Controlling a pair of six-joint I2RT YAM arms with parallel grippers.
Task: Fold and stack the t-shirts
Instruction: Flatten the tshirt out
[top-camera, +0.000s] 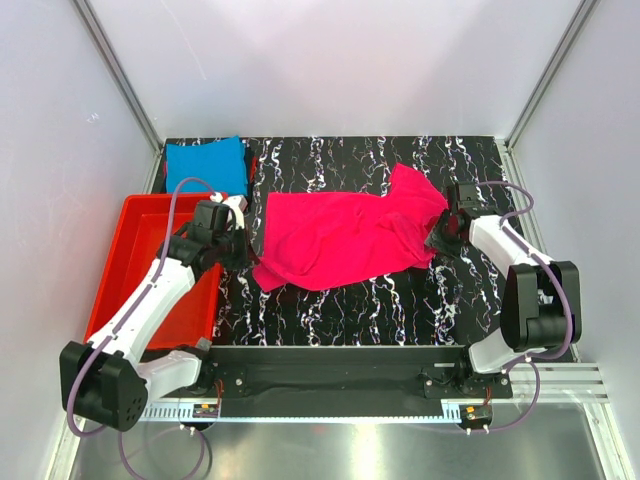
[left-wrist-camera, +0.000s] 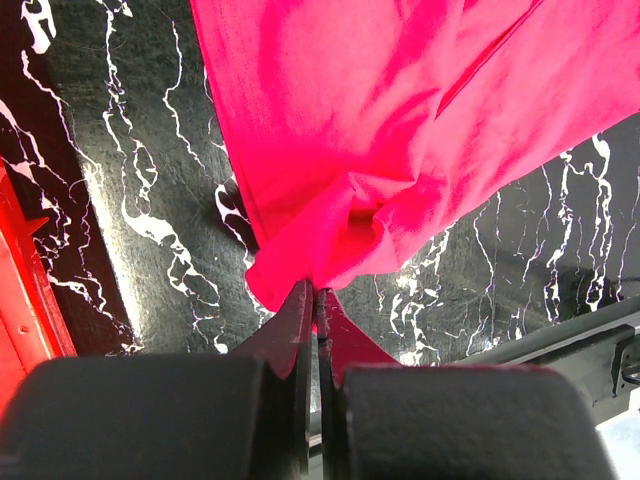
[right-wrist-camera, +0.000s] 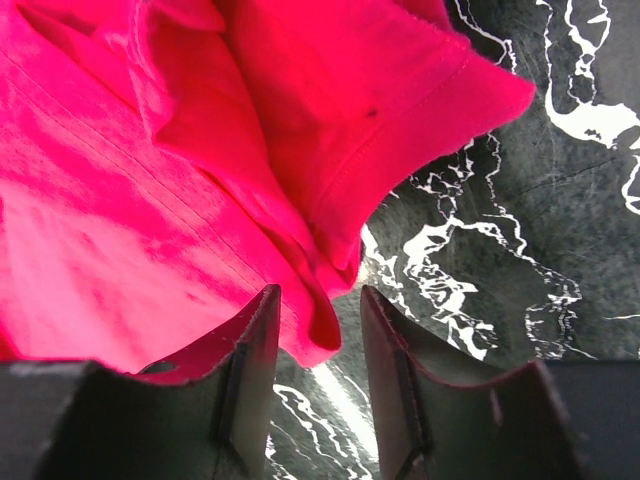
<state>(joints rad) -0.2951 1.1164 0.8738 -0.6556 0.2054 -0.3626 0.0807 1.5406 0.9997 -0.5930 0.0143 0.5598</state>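
The magenta-pink t-shirt (top-camera: 345, 240) lies loosely spread and wrinkled across the middle of the black marbled table. My left gripper (top-camera: 248, 252) is at its near-left corner, and in the left wrist view the left gripper (left-wrist-camera: 316, 292) is shut with a bunched fold of the pink t-shirt (left-wrist-camera: 400, 120) pinched at its tips. At the shirt's right end my right gripper (top-camera: 437, 238) is open. In the right wrist view a hem of the pink t-shirt (right-wrist-camera: 200, 150) hangs loose between the spread fingers of the right gripper (right-wrist-camera: 318, 292). The turquoise-blue t-shirt (top-camera: 207, 165) lies folded at the back left.
A red plastic tray (top-camera: 135, 225) sits at the left, under my left arm. White walls and metal posts close in the table. The black base rail (top-camera: 330, 370) runs along the near edge.
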